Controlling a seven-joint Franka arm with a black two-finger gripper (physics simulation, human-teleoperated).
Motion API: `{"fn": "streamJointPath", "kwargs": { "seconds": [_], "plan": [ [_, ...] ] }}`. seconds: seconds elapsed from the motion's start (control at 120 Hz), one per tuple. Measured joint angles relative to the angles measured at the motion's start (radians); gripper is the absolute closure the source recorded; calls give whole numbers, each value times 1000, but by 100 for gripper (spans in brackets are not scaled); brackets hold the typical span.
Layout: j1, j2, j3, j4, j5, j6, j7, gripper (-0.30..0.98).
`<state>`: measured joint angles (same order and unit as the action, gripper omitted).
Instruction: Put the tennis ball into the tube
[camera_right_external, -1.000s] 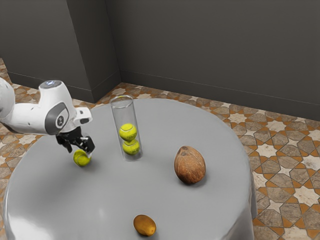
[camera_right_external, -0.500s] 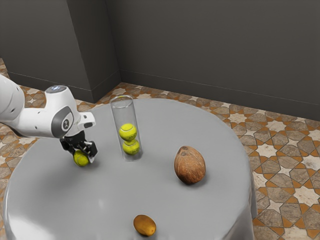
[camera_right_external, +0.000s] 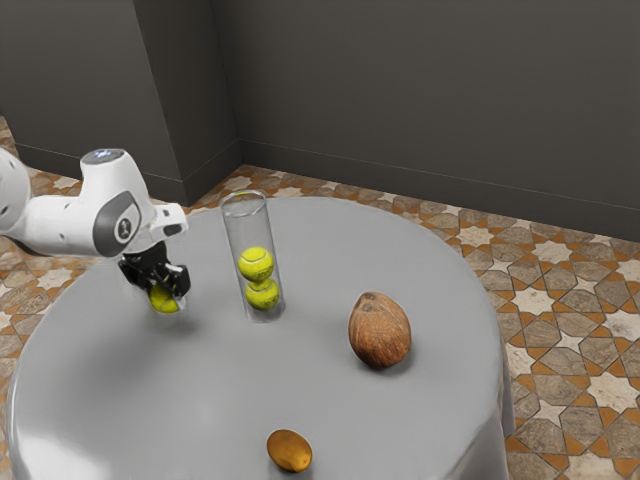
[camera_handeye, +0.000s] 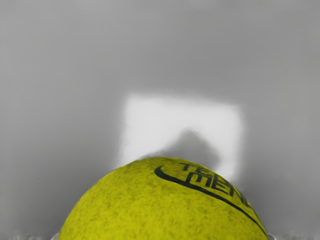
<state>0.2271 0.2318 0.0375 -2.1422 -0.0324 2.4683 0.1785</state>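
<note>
On the round grey table (camera_right_external: 330, 400), the clear tube (camera_right_external: 238, 232) stands holding two balls (camera_right_external: 257, 264), with room above them. Toward the exterior view's left, the black gripper (camera_right_external: 166, 291) has the loose tennis ball (camera_right_external: 163, 301) pinched, seemingly just above the table: grasp and slight lift look done; carrying, aligning and releasing remain.

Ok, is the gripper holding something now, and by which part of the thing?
Yes, the gripper holds a tennis ball, gripped from two opposite sides; the exact contact spots are too small to tell.
</note>
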Motion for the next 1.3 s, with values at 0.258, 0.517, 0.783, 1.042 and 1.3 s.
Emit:
{"fn": "streamJointPath", "kwargs": {
  "seconds": [0.258, 0.517, 0.783, 1.042, 1.3],
  "plan": [
    [4, -268, -62, 24, 1, -198, -10, 33],
    [-11, -306, -157, 198, 0, -386, -14, 33],
    [-89, -173, -194, 377, 4, -454, -15, 33],
    [-63, -105, -192, 436, 9, -473, -14, 33],
    [-67, -56, -191, 486, 12, -479, -14, 33]
  ]
}}
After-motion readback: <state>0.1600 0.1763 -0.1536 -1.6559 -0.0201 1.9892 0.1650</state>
